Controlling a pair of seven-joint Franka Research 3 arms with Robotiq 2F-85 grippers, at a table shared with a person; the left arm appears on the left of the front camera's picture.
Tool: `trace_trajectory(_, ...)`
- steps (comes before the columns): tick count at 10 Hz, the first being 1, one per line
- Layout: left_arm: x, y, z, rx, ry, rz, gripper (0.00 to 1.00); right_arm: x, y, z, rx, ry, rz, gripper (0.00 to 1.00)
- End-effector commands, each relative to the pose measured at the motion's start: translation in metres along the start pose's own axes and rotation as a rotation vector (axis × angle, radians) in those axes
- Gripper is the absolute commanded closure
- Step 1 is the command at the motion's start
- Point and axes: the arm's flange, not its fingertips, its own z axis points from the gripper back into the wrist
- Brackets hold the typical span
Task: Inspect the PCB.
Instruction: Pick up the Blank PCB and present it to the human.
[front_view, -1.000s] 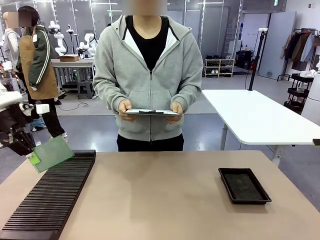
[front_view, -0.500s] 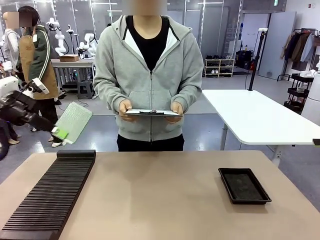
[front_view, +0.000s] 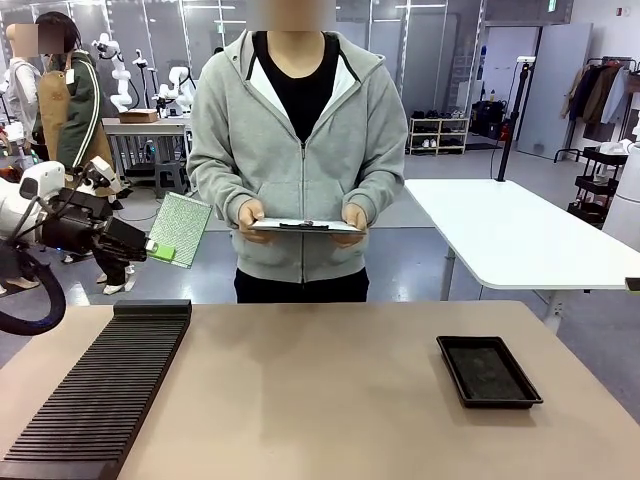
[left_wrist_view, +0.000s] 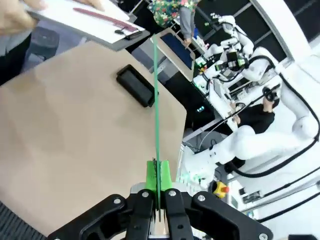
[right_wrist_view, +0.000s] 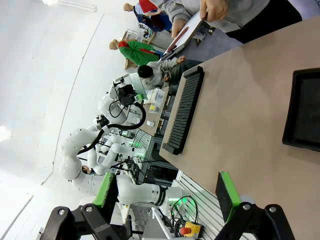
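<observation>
left pincer: my left gripper is clamped on one lower corner of the pcb, with the green pads pinched against both faces.
pcb place: it is up in the air past the table's far left edge, above and beyond the far end of the slotted black rack, and i see it touch nothing but the pads.
pcb pose: it is raised and tilted, with its speckled greyish-green face turned toward my front camera, near the person's sleeve.
left wrist look: here i see the board edge-on, a thin green line rising straight out from between the fingers.
right pincer: my right gripper stands wide with nothing between its pads, and the table is beyond it.
person: the person stands at the far side and holds a grey clipboard flat at waist height.
black tray: the black tray lies on the table toward the right, well apart from the board.
</observation>
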Motion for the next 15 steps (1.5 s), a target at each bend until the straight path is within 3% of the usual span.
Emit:
trace_trajectory(1,0.006,0.019,0.0,0.021,0.005,0.223,1.0,0.003,0.001,-0.001,0.012,-0.01,0.021,0.0)
trace_trajectory(3,0.021,0.063,-0.018,-0.107,0.03,0.351,1.0,0.003,0.001,-0.001,0.012,-0.01,0.021,0.0)
trace_trajectory(7,0.03,0.093,-0.036,-0.244,-0.044,0.326,1.0,0.003,0.001,-0.001,0.012,-0.01,0.021,0.0)
trace_trajectory(10,0.034,0.097,-0.033,-0.188,-0.099,0.372,1.0,0.003,0.001,-0.001,0.012,-0.01,0.021,0.0)
trace_trajectory(15,0.029,0.1,-0.029,-0.197,-0.087,0.36,1.0,0.003,0.001,-0.001,0.012,-0.01,0.021,0.0)
